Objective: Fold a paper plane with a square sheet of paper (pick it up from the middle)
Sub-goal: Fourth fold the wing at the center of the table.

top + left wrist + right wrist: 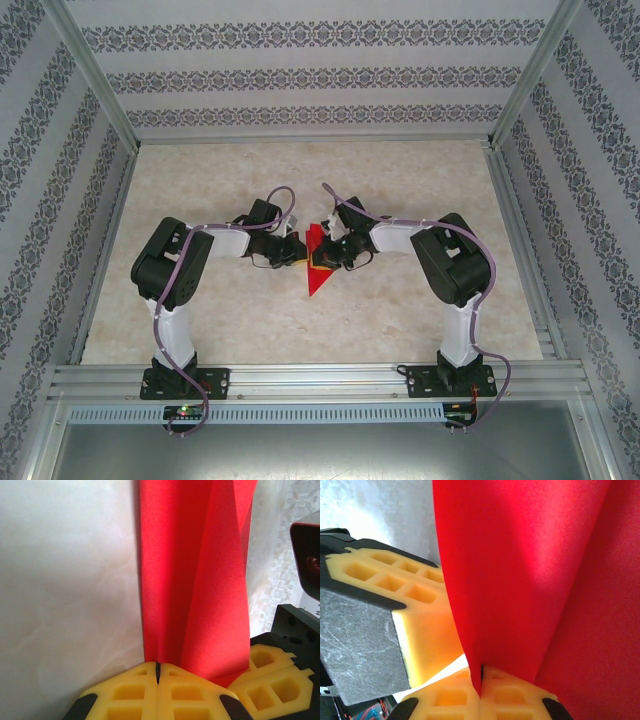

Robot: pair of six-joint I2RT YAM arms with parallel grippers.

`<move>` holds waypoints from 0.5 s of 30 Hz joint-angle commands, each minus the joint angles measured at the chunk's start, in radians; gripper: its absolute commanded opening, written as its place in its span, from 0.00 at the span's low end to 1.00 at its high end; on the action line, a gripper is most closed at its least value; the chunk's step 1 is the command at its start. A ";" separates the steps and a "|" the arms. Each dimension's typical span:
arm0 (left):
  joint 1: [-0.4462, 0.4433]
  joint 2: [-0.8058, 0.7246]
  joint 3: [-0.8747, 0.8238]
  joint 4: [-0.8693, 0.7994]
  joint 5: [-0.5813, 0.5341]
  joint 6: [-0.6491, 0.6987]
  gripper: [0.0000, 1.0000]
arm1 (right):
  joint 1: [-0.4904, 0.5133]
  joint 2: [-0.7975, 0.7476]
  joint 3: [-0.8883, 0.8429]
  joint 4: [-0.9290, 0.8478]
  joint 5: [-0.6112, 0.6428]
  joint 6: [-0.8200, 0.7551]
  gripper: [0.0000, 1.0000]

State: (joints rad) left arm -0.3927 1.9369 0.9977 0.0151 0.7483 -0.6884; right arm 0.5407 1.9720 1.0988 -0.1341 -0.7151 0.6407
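- Paper plane (pixel 315 268) — bright red, plain, folded into a narrow dart; its sharp tip points toward the near edge of the table (pixel 420 320).
- Wrist views: creased layers rise from a pinched fold, spreading apart.

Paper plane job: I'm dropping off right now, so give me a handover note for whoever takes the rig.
Left hand: shut on the paper plane.
Right hand: shut on the same paper from the opposite side.
Paper: over the middle of the table, between both hands, pointed tip toward the arm bases.
Done: the sheet is creased into a narrow pointed shape.
Left: probably press the folds, then release. I cannot tell whether it touches the table.
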 commanded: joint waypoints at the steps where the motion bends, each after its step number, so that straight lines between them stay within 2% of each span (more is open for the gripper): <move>1: -0.005 0.022 0.003 -0.029 0.001 0.031 0.00 | 0.016 0.018 0.015 0.048 -0.001 0.020 0.00; 15: -0.005 -0.040 -0.012 -0.012 0.006 0.006 0.00 | 0.018 0.068 0.009 0.022 0.032 0.001 0.02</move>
State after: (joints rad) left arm -0.3923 1.9362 0.9970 0.0147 0.7471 -0.6857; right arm 0.5461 2.0052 1.1046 -0.1070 -0.7189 0.6548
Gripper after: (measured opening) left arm 0.064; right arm 0.042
